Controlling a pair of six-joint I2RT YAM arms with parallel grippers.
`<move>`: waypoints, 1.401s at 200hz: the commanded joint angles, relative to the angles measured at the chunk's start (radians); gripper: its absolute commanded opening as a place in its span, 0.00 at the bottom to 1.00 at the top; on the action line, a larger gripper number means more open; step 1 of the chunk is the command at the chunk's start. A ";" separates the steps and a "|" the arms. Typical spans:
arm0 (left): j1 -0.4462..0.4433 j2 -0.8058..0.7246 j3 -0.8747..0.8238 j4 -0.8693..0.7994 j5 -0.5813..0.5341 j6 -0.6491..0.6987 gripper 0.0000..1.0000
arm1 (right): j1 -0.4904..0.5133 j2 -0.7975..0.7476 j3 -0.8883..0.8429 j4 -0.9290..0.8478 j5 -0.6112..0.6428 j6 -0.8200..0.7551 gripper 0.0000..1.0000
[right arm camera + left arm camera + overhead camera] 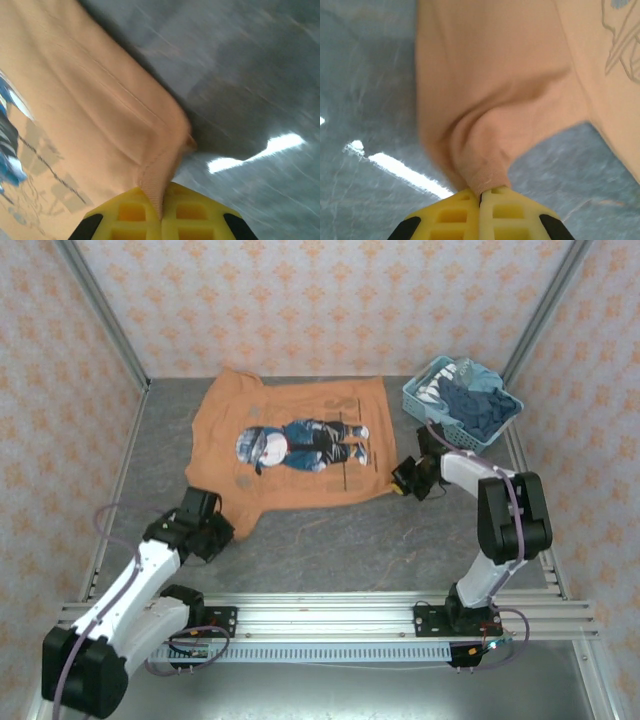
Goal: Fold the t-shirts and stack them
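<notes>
Overhead, the soft orange-tan t-shirt with its dark cartoon-figure print lies spread face up across the middle of the grey marbled table, its hem toward the right of frame. Down at the shirt's lower-left corner, the left pincer is clamped tight. Its yellow fingers are pressed together with a bunched nub of orange cloth squeezed between the tips. From there the fabric runs up the wrist view in a puckered fold.

Over at the shirt's lower-right corner, the right pincer is closed hard too, pinching the stitched hem corner, with a dark shadow on the table just beyond it.

In the upper right of the overhead frame, a light-blue plastic lattice basket sits just beside the shirt's far corner. Crumpled dark blue and pale tees are heaped inside it.
</notes>
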 commanded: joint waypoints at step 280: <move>-0.427 0.156 0.269 -0.348 -0.114 -0.111 0.71 | -0.038 -0.328 -0.147 -0.414 0.414 -0.156 0.20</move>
